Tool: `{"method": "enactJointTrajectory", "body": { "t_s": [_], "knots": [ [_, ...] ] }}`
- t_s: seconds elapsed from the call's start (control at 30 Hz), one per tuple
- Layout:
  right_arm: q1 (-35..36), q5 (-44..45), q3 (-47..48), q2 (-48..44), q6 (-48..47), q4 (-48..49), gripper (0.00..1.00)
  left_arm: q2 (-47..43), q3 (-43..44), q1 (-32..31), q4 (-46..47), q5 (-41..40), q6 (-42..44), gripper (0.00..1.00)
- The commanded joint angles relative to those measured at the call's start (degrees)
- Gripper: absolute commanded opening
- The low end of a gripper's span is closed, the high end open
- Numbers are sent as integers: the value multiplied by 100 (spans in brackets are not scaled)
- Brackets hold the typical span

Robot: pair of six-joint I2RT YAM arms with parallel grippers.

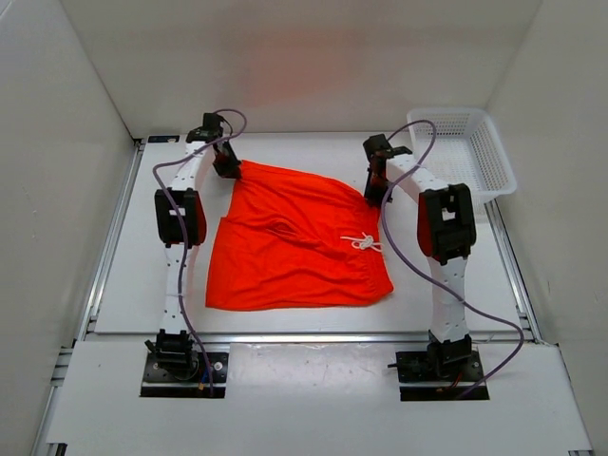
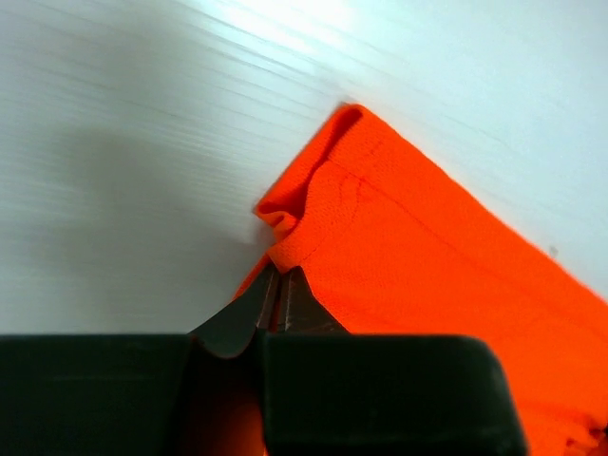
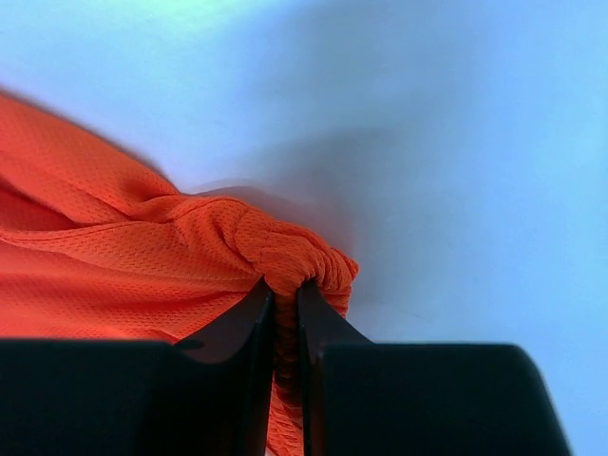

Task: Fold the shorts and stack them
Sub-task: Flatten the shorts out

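Observation:
Orange shorts [image 1: 294, 242] with a white drawstring [image 1: 362, 243] lie spread on the white table [image 1: 123, 285]. My left gripper [image 1: 228, 165] is shut on the shorts' far left corner; in the left wrist view the jaws [image 2: 278, 275] pinch the hem below a folded corner [image 2: 323, 180]. My right gripper [image 1: 375, 193] is shut on the far right corner at the waistband; in the right wrist view the fingers [image 3: 284, 290] clamp a bunched roll of orange mesh cloth [image 3: 285, 249].
A white plastic basket [image 1: 463, 152] stands at the back right of the table. White walls enclose the table on the left, back and right. The arm bases are at the near edge.

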Motion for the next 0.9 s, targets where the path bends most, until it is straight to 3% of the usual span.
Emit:
{"method": "enactJointTrajectory", "body": {
  "t_s": [0.0, 0.17, 0.2, 0.27, 0.3, 0.37, 0.43, 0.47, 0.63, 0.73, 0.8, 0.83, 0.87],
  "knots": [
    [85, -80, 801, 335, -92, -154, 0, -461, -123, 404, -106, -419, 71, 10],
    [-73, 280, 2199, 1161, -285, -383, 1, -277, 332, 475, -106, -314, 71, 10],
    [-73, 280, 2889, 1510, -364, -383, 22, -154, 447, 475, -106, -261, 123, 10],
    [-144, 280, 3622, 1846, -513, -435, 62, -84, 693, 475, -106, -173, 63, 22],
    [-205, 280, 3938, 2031, -514, -435, 78, -83, 747, 475, -106, -51, 62, 48],
    [-205, 131, 4389, 2032, -575, -488, 81, -153, 800, 475, -106, -50, 62, 71],
    [-205, -79, 4164, 1621, -575, -287, 83, -363, 879, 527, -106, -50, 62, 90],
    [-205, -176, 3979, 1428, -575, -77, 83, -460, 931, 528, -106, -50, 62, 93],
    [154, -599, 2757, -22, -768, 338, 82, -1329, 564, 528, -106, -103, 62, 96],
    [462, -406, 1958, -857, -839, 338, 81, -2652, -366, 528, -106, -444, 62, 97],
    [463, -353, 856, -1688, -622, 460, 78, -3314, -1103, 528, -106, -620, 124, 90],
    [463, -535, 361, -2007, -532, 722, 78, -3665, -2012, 528, -106, -700, 185, 77],
    [463, -616, -149, -2350, -453, 881, 76, -4017, -2517, 528, -106, -761, 185, 72]
  ]
}}
